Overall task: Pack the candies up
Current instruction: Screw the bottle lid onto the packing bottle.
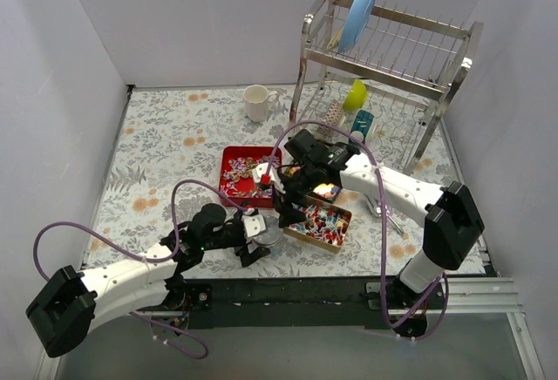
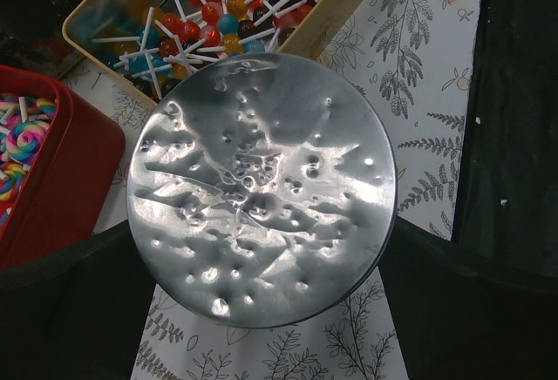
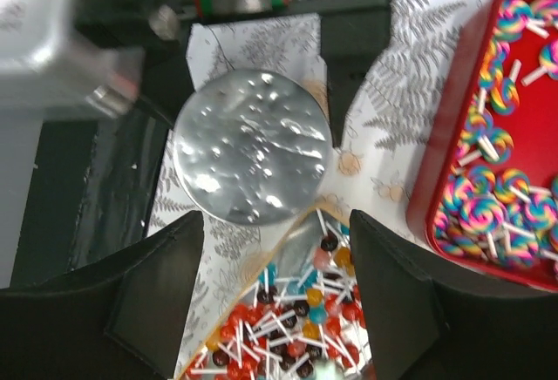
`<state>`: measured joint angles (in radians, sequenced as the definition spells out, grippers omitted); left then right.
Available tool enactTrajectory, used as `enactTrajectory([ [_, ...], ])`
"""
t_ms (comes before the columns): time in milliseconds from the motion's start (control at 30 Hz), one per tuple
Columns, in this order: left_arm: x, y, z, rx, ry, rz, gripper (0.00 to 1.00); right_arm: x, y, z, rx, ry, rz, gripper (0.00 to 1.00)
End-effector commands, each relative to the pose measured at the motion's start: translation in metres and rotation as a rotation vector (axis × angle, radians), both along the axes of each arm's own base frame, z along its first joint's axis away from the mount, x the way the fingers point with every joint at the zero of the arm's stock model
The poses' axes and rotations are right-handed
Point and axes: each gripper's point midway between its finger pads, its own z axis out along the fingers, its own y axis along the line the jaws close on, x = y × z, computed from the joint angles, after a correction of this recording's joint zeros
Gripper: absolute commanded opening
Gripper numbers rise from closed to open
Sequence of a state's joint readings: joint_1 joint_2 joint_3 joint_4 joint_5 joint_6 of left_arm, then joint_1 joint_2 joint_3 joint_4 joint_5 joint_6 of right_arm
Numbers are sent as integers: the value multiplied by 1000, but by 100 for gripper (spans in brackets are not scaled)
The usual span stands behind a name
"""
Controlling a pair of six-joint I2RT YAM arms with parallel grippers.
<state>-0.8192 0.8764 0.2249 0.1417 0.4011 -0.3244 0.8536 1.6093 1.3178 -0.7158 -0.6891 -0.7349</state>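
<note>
The candies are lollipops. Rainbow swirl ones (image 1: 240, 173) fill the red tray (image 1: 225, 171), and small round red, brown, blue and orange ones (image 1: 321, 220) fill the gold tray (image 1: 305, 239). A dimpled silver round dish (image 1: 268, 234) sits empty in front of both trays. My left gripper (image 1: 259, 239) is open, with a finger on each side of the dish (image 2: 261, 188). My right gripper (image 1: 292, 199) hangs open and empty over the near end of the gold tray (image 3: 248, 288), above its round lollipops (image 3: 296, 328). The red tray (image 3: 436, 188) is at the right in that view.
A metal dish rack (image 1: 384, 75) stands at the back right with a blue plate (image 1: 359, 12), a yellow-green cup (image 1: 355, 94) and a teal item (image 1: 362, 123). A white mug (image 1: 255, 103) stands behind the red tray. The table's black front edge (image 1: 288, 288) runs just in front of the dish.
</note>
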Motion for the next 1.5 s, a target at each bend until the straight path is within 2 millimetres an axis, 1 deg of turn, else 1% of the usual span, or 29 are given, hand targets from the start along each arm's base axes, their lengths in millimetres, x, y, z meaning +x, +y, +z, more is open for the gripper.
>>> enactTrajectory([
  [0, 7, 9, -4, 32, -34, 29, 98, -18, 26, 23, 133, -5, 38, 74],
  [67, 7, 9, 3, 9, -61, 30, 98, -21, 27, 21, 136, 16, 15, 74],
  [100, 9, 9, 7, 0, -70, 39, 98, -19, 32, 22, 151, 2, 1, 74],
  [167, 10, 10, 12, -5, -86, 44, 98, -22, 33, 16, 138, 28, -17, 74],
  [233, 12, 11, 17, -12, -101, 52, 98, -22, 38, 13, 153, 26, -30, 74],
  [300, 11, 11, 17, -13, -101, 48, 98, -26, 40, 1, 131, 8, -29, 74],
  [367, 9, 11, 13, -5, -87, 41, 98, -28, 41, -14, 94, -25, -17, 74],
  [433, 6, 10, 8, 8, -70, 25, 98, -30, 38, -26, 60, -29, -8, 74],
  [533, 6, 10, 8, 11, -65, 27, 98, -26, 32, -44, 15, -66, -32, 73],
  [567, 7, 11, 8, 11, -66, 32, 98, -22, 31, -48, 3, -91, -50, 73],
  [700, 9, 11, 14, 0, -66, 49, 98, -14, 26, -58, -29, -137, -90, 72],
  [767, 11, 9, 24, -11, -55, 60, 98, -15, 22, -61, -43, -145, -97, 71],
  [800, 6, 11, 19, 15, -23, 54, 98, -14, 22, -62, -46, -152, -103, 71],
  [833, 4, 11, 22, 15, -14, 49, 98, -13, 21, -61, -45, -161, -106, 71],
  [867, 5, 8, 35, -6, -15, 49, 98, -12, 21, -62, -47, -167, -108, 71],
  [900, -1, 10, 33, 6, 15, 34, 98, -11, 20, -62, -52, -172, -107, 70],
  [933, -5, 9, 38, 2, 23, 21, 98, -10, 20, -64, -54, -181, -102, 71],
  [967, -7, 7, 47, -11, 22, 6, 98, -9, 21, -63, -55, -185, -102, 70],
  [1033, -15, 9, 54, -13, 39, -18, 98, -10, 20, -64, -61, -187, -82, 71],
  [1067, -15, 8, 64, -25, 30, -22, 98, -13, 23, -60, -47, -177, -69, 71],
  [1133, -22, 12, 64, -4, 58, -35, 98, -14, 23, -60, -47, -168, -66, 71],
  [1233, -25, 16, 74, 12, 70, -35, 98, -17, 25, -54, -34, -156, -61, 72],
  [1300, -26, 20, 74, 28, 78, -24, 98, -16, 26, -52, -31, -153, -73, 72],
  [1400, -23, 27, 70, 55, 62, 11, 98, -14, 27, -50, -24, -170, -72, 72],
  [1467, -16, 34, 72, 74, 17, 42, 98, -14, 25, -41, -18, -182, -57, 73],
])
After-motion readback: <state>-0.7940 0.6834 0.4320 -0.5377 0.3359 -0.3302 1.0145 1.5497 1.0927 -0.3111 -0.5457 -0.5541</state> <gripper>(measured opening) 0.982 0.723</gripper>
